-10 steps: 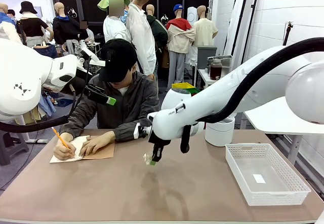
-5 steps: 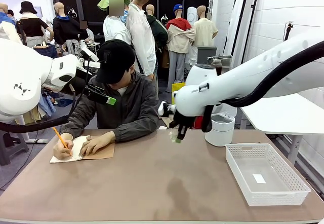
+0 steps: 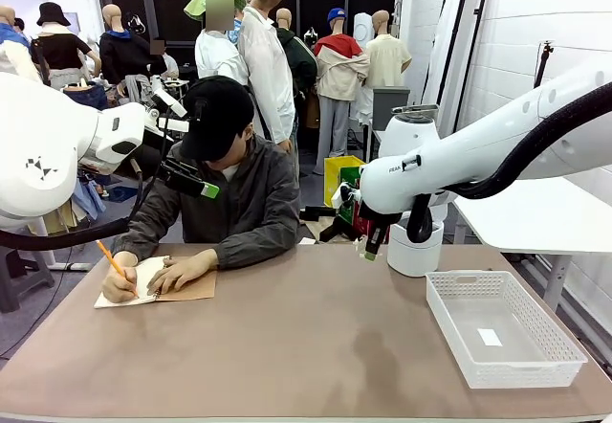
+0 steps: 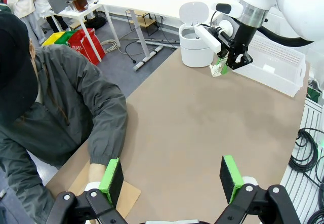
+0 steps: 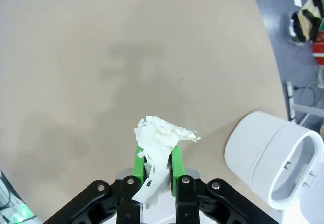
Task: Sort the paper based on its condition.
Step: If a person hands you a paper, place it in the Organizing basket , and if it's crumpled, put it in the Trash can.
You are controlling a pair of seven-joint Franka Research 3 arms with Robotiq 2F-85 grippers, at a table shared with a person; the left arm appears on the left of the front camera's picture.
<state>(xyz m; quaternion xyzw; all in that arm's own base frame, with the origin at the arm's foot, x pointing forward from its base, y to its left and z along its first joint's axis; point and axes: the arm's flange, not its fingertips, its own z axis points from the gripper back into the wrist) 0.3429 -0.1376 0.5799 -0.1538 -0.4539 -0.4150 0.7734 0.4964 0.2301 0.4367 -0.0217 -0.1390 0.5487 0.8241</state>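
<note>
1. Risk of a drop: the crumpled paper [image 5: 161, 135] is bulging out past the green pads of the right hand [image 5: 155, 160], which is clamping only its lower part. A jolt could be shaking it loose onto the counter [image 5: 101, 57] short of any container.
2. The white bin [image 3: 416, 249] and the white basket [image 3: 478, 370] are sitting near each other, so letting go too early or too late would likely be sending the scrap into the wrong one.
3. The right arm is reaching in from the right, its hand hanging fingers-down above the counter near the far edge, just beside the bin.
4. The left hand [image 4: 172, 176] is hovering over the counter with jaws wide and empty, near the person's notebook [image 3: 196, 287].
</note>
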